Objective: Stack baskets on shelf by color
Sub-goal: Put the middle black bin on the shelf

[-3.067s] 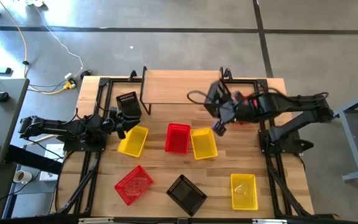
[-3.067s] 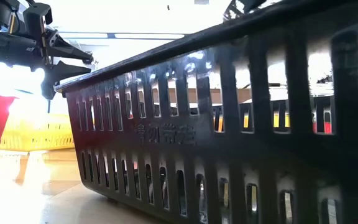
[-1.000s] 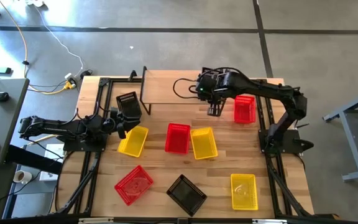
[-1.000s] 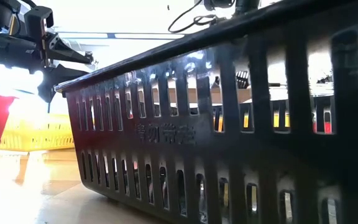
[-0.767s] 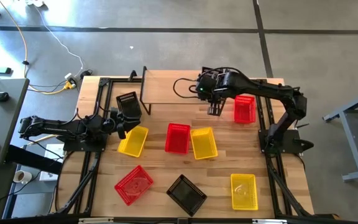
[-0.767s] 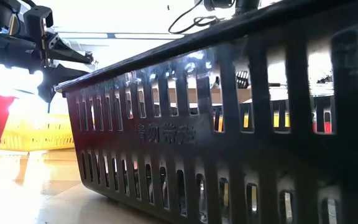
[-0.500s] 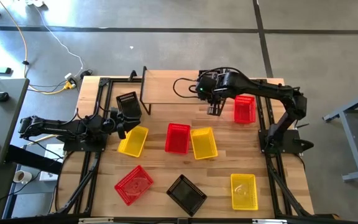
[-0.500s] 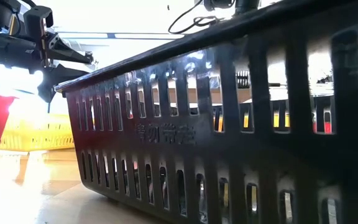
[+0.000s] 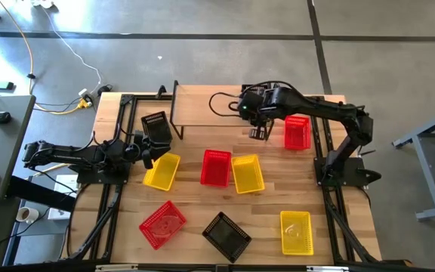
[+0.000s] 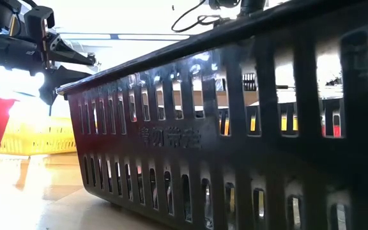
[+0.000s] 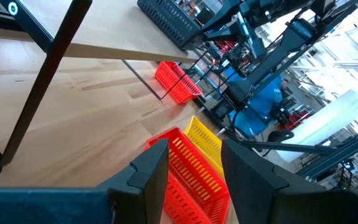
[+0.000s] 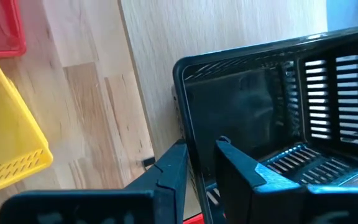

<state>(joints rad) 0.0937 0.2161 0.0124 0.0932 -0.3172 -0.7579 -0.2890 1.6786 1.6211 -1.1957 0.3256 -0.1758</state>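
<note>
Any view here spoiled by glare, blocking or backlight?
Low view: a black basket right at the lens fills most of the frame, and the bright background washes out. Left wrist view: the room behind is blown out. High view: evenly lit.

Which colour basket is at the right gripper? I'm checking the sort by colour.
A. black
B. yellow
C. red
A: the right wrist view shows the black basket on the shelf, right at the right gripper. The left gripper waits apart.
</note>
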